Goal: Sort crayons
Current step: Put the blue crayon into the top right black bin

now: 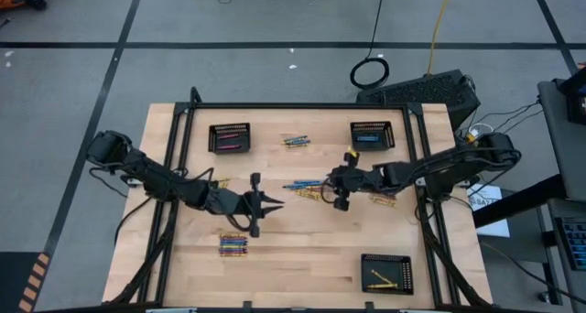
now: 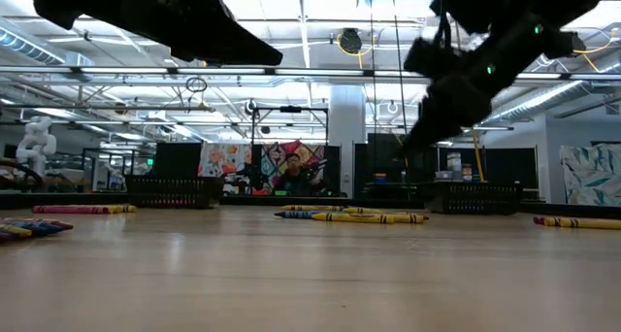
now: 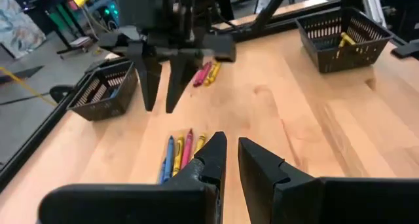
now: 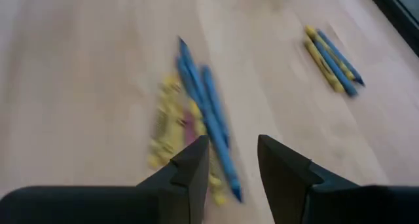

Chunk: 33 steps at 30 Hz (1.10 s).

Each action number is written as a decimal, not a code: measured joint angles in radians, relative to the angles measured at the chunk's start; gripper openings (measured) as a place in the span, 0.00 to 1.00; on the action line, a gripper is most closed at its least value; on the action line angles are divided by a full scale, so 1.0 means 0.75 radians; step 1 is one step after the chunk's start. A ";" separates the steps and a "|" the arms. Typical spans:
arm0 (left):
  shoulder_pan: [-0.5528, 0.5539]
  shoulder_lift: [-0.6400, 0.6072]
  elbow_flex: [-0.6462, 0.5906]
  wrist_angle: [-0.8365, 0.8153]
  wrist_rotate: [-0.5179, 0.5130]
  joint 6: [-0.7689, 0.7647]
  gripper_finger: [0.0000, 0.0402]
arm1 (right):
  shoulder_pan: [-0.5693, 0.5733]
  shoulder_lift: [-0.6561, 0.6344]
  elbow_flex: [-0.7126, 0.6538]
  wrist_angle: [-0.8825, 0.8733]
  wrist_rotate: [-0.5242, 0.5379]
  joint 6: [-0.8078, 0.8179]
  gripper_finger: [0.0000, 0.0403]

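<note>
Mid-worktop [image 1: 311,258]: loose crayons [image 1: 302,185] await sorting
Right gripper [image 1: 337,187]: part open, empty, poised above them
Left gripper [image 1: 275,201]: narrowly parted, empty, waiting nearby

My crayons [image 1: 302,188] lay flat in mixed clusters at centre, twelve [image 1: 295,141] and seven o'clock [image 1: 233,246] (pink, blue, yellow sticks).

Crayons [image 1: 302,186] blue, yellow, pink; baskets [image 1: 229,137] black; table [image 1: 302,249] light wood.
</note>
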 joint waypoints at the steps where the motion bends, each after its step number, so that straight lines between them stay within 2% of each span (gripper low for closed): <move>1: 0.000 0.000 0.000 -0.004 0.000 0.000 0.11 | -0.024 0.000 -0.026 0.004 0.000 -0.005 0.29; 5: -0.004 -0.005 0.000 -0.104 -0.036 -0.001 0.11 | -0.138 0.001 -0.159 0.101 -0.035 -0.009 0.29; 10: -0.003 -0.055 -0.001 -0.291 -0.159 -0.071 0.11 | -0.252 0.001 -0.229 0.214 -0.278 -0.047 0.29; 16: 0.001 -0.086 0.000 -0.355 -0.172 -0.105 0.11 | -0.267 0.001 -0.231 0.192 -0.384 -0.333 0.29; 20: 0.001 -0.086 0.000 -0.354 -0.172 -0.105 0.11 | -0.274 0.001 -0.230 0.198 -0.390 -0.411 0.29; 33: 0.001 -0.086 0.000 -0.352 -0.172 -0.140 0.11 | -0.296 0.039 -0.230 0.215 -0.391 -0.410 0.29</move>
